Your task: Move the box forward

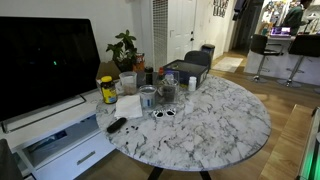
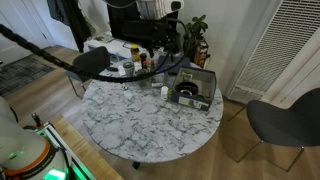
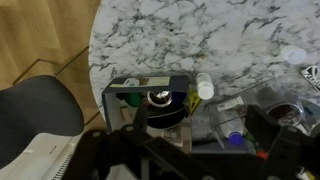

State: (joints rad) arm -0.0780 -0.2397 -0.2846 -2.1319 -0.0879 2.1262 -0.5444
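Note:
The box (image 2: 203,78) is wide, low and dark grey-blue, and stands at the table's edge near the plant. It holds a round dark thing (image 2: 186,92) with a light centre. It also shows in an exterior view (image 1: 188,68) at the far side of the table, and in the wrist view (image 3: 138,86). My gripper (image 3: 195,138) hangs above the clutter next to the box. Its dark fingers are spread wide and hold nothing. In an exterior view the gripper (image 2: 168,58) is above the jars, just off the box's side.
The round marble table (image 1: 215,125) carries jars, a yellow bottle (image 1: 107,90), sunglasses (image 1: 163,113) and a remote (image 1: 117,125). A white-capped bottle (image 3: 205,90) stands beside the box. A plant (image 2: 197,35) stands behind it. A dark chair (image 2: 285,120) is near.

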